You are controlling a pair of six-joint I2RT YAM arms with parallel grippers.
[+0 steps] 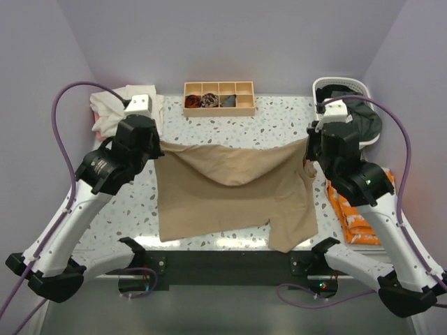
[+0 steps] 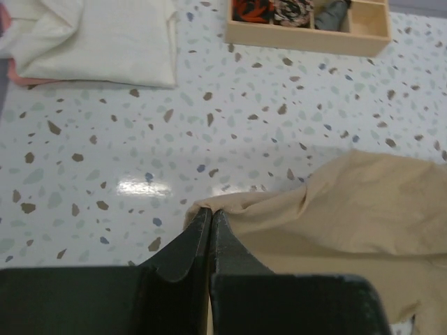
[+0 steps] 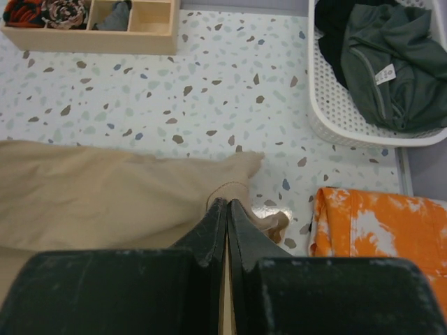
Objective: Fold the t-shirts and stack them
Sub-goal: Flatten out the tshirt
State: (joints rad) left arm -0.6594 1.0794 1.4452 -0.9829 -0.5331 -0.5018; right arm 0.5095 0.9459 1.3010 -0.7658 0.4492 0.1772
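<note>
Tan t-shirt | far corners pinched tight in left jaws, right jaws | edge sagging between

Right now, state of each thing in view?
tan t-shirt, pinched at both far corners, edge sagging between
left gripper, jaws shut on tan t-shirt
right gripper, jaws shut on tan t-shirt
cream t-shirt, folded flat
dark green t-shirt, crumpled in basket
orange cloth, folded flat
wooden tray, three compartments filled, rightmost empty

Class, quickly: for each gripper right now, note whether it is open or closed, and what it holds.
Left gripper: closed, pinching one corner of the tan t-shirt.
Right gripper: closed, pinching the same shirt's opposite corner.
</note>
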